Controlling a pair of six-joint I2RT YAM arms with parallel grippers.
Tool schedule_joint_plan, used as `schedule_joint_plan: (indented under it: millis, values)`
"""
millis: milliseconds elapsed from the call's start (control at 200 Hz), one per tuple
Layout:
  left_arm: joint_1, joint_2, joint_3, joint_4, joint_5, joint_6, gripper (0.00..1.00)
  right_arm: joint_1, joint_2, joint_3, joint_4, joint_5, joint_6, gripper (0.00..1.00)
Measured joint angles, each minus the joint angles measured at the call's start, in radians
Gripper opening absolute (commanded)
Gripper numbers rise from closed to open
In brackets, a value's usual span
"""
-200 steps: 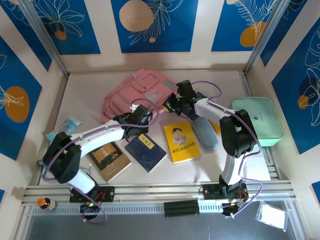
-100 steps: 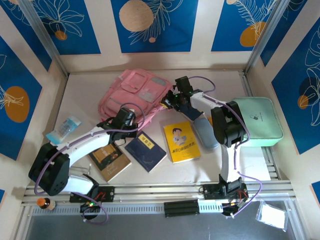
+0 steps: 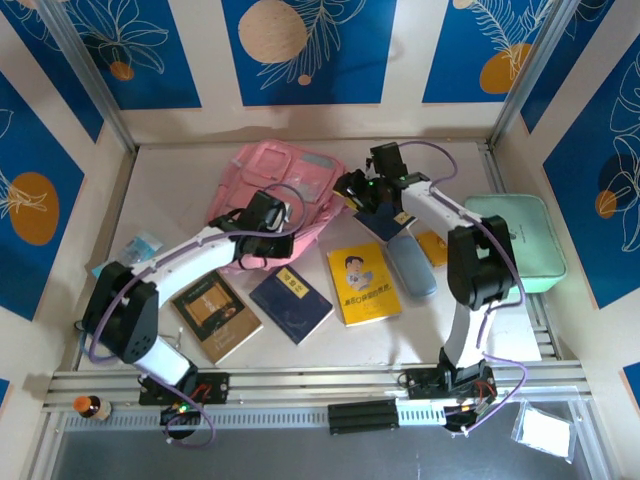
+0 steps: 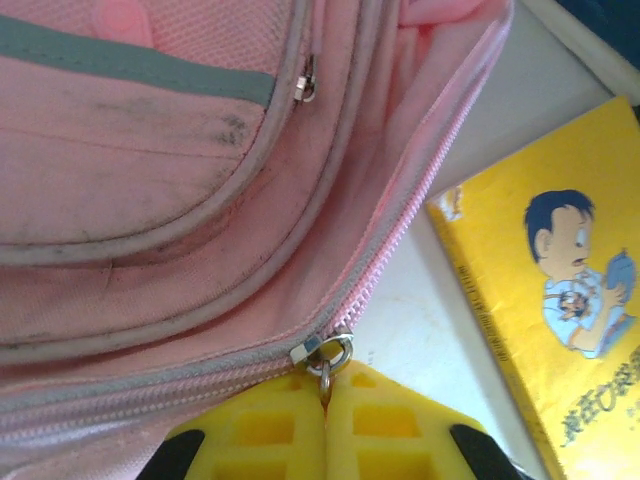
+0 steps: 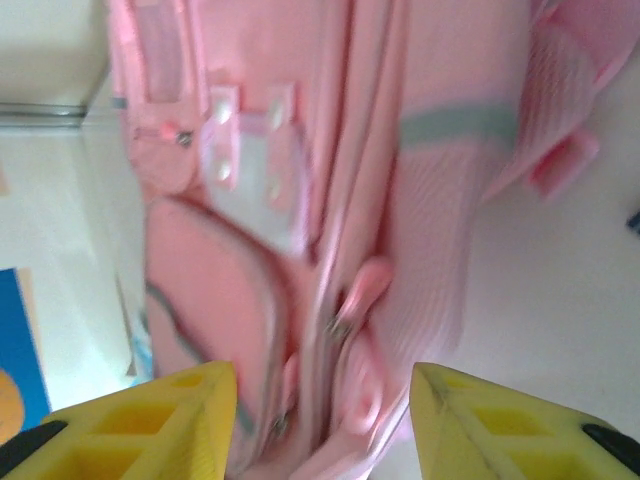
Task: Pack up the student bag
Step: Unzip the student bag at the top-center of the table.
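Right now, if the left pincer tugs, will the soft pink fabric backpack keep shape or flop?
Likely flops: the soft pink fabric backpack lies creased. May slide along, since the left pincer grips its metal zip pull, right pincer open.

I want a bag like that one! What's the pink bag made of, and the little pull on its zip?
The student bag looks like soft, matte woven cloth: a fine weave, folds and scuff marks show. The zip pull looks like shiny silvery metal, judging by its glint.
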Motion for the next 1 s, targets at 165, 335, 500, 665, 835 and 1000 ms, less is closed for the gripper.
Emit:
schedule_joint_plan:
  millis: [165,335,500,665,835,1000]
  values:
    - [-0.002,0.081,0.104,-0.033,0.067,0.011,0.0,0.046,-0.081,-0.099,0.026,-0.014,0.11,0.58]
    - [-0.007,0.14,0.168,-0.058,0.113,0.023,0.0,0.082,-0.034,-0.107,0.019,-0.015,0.18,0.65]
    - [-0.01,0.172,0.197,-0.085,0.127,0.023,0.0,0.099,0.045,-0.06,-0.016,-0.021,0.208,0.65]
    - [-0.013,0.2,0.215,-0.096,0.13,0.023,0.0,0.118,0.093,-0.034,-0.036,-0.021,0.219,0.61]
    - [-0.016,0.207,0.215,-0.101,0.128,0.023,0.0,0.129,0.129,-0.008,-0.054,-0.022,0.219,0.51]
    - [-0.016,0.207,0.215,-0.112,0.105,0.022,0.0,0.129,0.162,0.007,-0.058,-0.025,0.213,0.33]
